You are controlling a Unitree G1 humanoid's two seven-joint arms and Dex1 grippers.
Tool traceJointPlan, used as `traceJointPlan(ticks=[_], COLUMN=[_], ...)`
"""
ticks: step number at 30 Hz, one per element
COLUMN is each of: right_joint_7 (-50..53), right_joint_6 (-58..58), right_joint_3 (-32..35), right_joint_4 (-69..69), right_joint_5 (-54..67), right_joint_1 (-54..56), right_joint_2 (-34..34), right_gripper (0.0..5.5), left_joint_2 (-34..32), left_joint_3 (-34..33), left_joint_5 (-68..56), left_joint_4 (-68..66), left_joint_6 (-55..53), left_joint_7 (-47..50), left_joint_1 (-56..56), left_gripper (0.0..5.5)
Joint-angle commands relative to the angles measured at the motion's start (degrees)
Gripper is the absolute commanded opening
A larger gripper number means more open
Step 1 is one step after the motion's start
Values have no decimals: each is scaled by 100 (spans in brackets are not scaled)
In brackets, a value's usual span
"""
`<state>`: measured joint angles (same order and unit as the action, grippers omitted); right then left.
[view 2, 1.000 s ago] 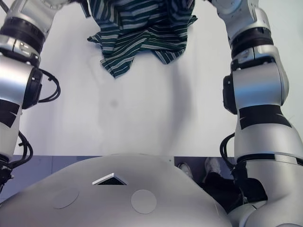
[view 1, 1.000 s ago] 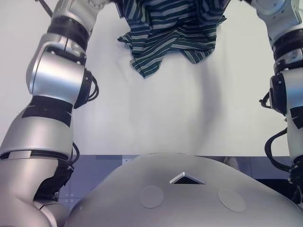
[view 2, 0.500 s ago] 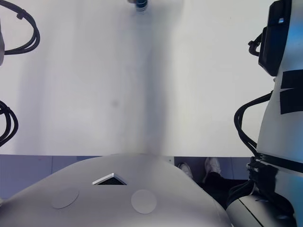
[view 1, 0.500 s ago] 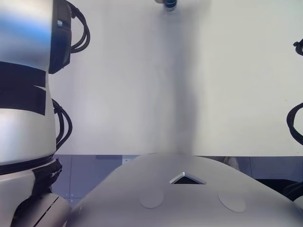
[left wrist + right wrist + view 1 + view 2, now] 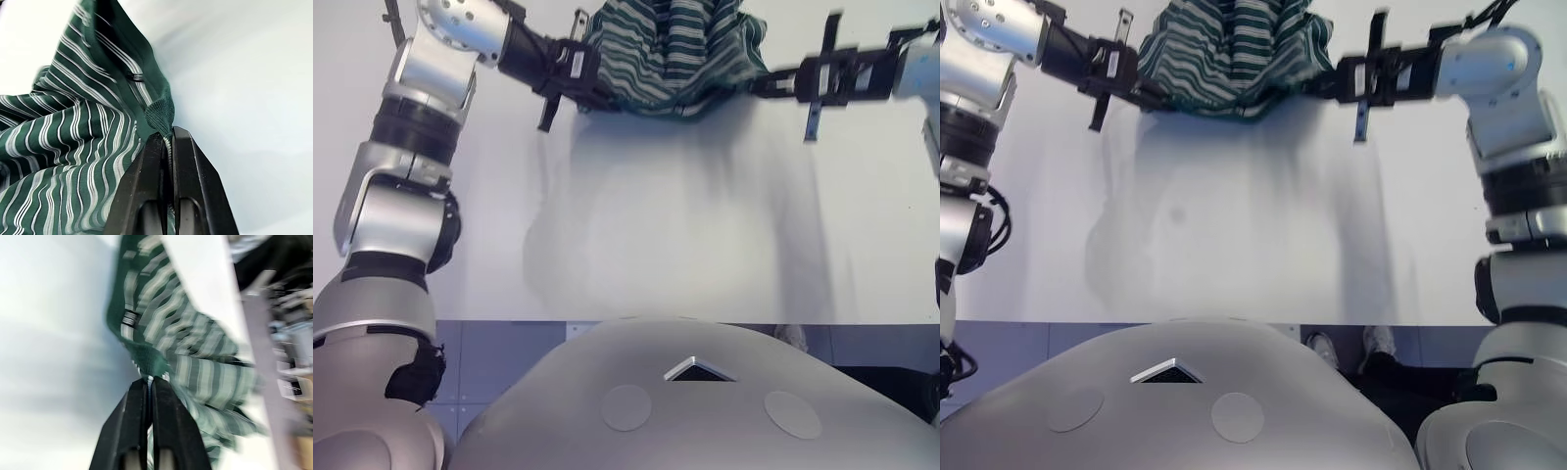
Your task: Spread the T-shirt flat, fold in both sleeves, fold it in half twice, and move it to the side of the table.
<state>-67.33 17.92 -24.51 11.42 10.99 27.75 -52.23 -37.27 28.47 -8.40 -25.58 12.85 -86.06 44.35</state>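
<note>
T-shirt (image 5: 671,54) held bunched between both grippers over the far part of the white table (image 5: 705,235).
The left gripper (image 5: 168,139) is clamped tight on a ribbed edge of the green, white-striped fabric, and the right gripper (image 5: 148,382) pinches a like edge on the opposite side. The shirt sags in the middle between them, its lowest fold close to the tabletop; whether it touches cannot be told.

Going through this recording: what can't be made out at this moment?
- T-shirt: the upper part is cut off by the eye views' top edge, so the sleeves cannot be located.
- Pinched fabric: covered by the left gripper and the right gripper in the wrist views.
- Table beneath the shirt: hidden by the cloth in the eye views.
</note>
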Motion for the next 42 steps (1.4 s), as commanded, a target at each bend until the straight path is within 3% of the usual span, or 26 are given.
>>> traceJointPlan(ticks=[1, 5, 7, 11, 17, 26, 30, 32, 34, 36, 38, 42], right_joint_7=[-845, -731, -369, 240, 748, 1000, 771, 650, 260, 467, 1352, 2973], right_joint_6=[-1503, -2150, -2574, -3306, -3824, -4643, -4699, -4504, -4234, -3702, -3469, -3865], right_joint_3=[-547, -553, -380, 168, 885, 1545, 2033, 2260, 1762, 1189, 902, 781], right_joint_4=[-3140, -4267, -5266, -6508, -7131, -7114, -6548, -6021, -4679, -2915, -1705, -217], right_joint_5=[1110, 1494, 1797, 2100, 2348, 2862, 2744, 2526, 1968, 972, 165, -426], right_joint_1=[-2461, -4009, -4647, -5050, -5119, -4616, -4337, -4125, -2841, -1573, -1045, -475], right_joint_2=[-1646, -2519, -3014, -3523, -3534, -3295, -3181, -2999, -2424, -1481, -607, 1153], right_gripper=[1, 1, 1, 1, 1, 198, 269, 273, 273, 273, 273, 273], left_joint_2=[-2159, -3658, -3956, -3500, -2827, -2667, -2117, -1754, -1338, -703, -209, 604], left_joint_3=[1239, 1585, 1464, 959, 369, -51, -653, -956, -1008, -796, -550, -371], left_joint_5=[-1543, -2454, -2670, -2791, -2708, -2750, -3233, -3329, -2906, -1761, -711, 224], left_joint_4=[3448, 5171, 5561, 5735, 5628, 5313, 4812, 4424, 4032, 3304, 2505, 1519], left_joint_6=[-1435, -2165, -2428, -3029, -3635, -3938, -4522, -4760, -4731, -4438, -4247, -4323], left_joint_7=[-643, -643, -636, -434, -209, -616, -398, -142, 379, 1755, 3050, 4493], left_joint_1=[-1544, -2991, -3353, -3311, -3069, -2926, -2126, -1605, -1253, -968, -866, -1030], left_gripper=[0, 0, 0, 0, 0, 180, 244, 282, 313, 344, 368, 368])
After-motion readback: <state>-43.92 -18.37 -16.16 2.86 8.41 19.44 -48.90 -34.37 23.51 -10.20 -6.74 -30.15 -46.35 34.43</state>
